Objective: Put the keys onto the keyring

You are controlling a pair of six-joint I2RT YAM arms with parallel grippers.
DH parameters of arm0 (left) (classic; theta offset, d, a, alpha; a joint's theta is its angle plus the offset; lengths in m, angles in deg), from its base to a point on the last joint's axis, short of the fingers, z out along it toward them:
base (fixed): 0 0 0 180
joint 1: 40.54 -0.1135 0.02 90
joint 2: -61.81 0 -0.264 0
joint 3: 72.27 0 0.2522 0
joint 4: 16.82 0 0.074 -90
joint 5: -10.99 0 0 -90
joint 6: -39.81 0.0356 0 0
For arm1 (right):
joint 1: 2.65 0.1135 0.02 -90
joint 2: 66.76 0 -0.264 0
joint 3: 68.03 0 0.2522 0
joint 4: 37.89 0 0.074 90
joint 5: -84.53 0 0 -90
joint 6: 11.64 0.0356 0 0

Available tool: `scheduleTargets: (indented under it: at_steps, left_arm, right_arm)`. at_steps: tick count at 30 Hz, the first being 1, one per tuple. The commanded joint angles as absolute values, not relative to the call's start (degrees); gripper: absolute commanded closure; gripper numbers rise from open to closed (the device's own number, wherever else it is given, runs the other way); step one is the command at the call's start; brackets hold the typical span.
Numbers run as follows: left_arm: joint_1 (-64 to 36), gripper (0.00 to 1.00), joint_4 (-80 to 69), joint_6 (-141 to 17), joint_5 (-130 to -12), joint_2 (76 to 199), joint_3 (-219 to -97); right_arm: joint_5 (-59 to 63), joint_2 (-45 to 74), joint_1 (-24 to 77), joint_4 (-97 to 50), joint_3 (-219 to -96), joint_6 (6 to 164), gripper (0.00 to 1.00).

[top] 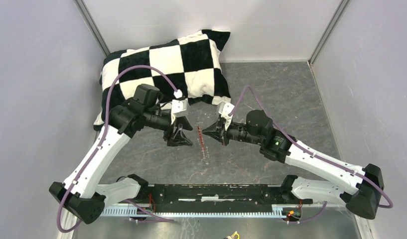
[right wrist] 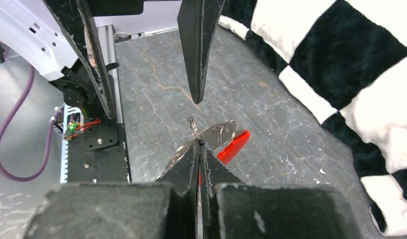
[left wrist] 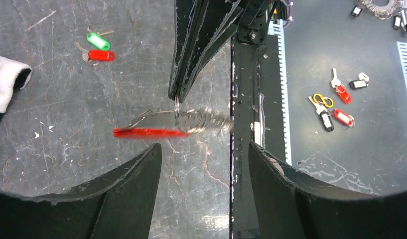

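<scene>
You're holding both arms bent inward over the table's middle, your left gripper [left wrist: 205,152] gaping wide and your right gripper [right wrist: 199,141] pinching tight opposite it.

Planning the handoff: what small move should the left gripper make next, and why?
Probably close the left gripper on the keyring: the right gripper pinches its ring, its red fob dangles just ahead of the open left jaws, and a silvery key already hangs beside it.

- Right gripper [right wrist: 199,145] clamps the keyring [right wrist: 225,132] by its silvery ring, with the red fob [right wrist: 235,146] just beyond.
- Left gripper [right wrist: 154,107], 2 fingers apart, faces it.
- Checkered pillow [right wrist: 340,74] lies on the tabletop [right wrist: 156,74], away from its railed edge.
</scene>
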State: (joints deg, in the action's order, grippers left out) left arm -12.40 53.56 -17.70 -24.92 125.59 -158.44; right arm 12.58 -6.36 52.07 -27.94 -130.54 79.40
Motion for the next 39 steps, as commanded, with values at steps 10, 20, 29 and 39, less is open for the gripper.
scheduleTargets:
  at_steps: [10,20,29,39]
  left_arm:
    - [-10.25,0.52,49.19,-25.94,-22.38,120.21,-160.1]
    - [-9.7,0.74,49.14,-28.36,-20.25,120.71,-162.44]
    - [-9.42,0.96,49.06,-28.14,-20.29,119.73,-162.55]
    - [-9.34,0.98,47.23,-29.35,-19.64,119.04,-163.28]
  right_arm:
    - [13.59,-8.05,55.88,-32.61,-136.23,83.21,1.0]
    - [12.42,-7.56,57.8,-31.7,-137.87,84.19,1.0]
    - [12.01,-6.84,58.69,-30.8,-139.09,84.26,1.0]
    - [13.16,-6.85,59.7,-29.75,-140.31,84.41,1.0]
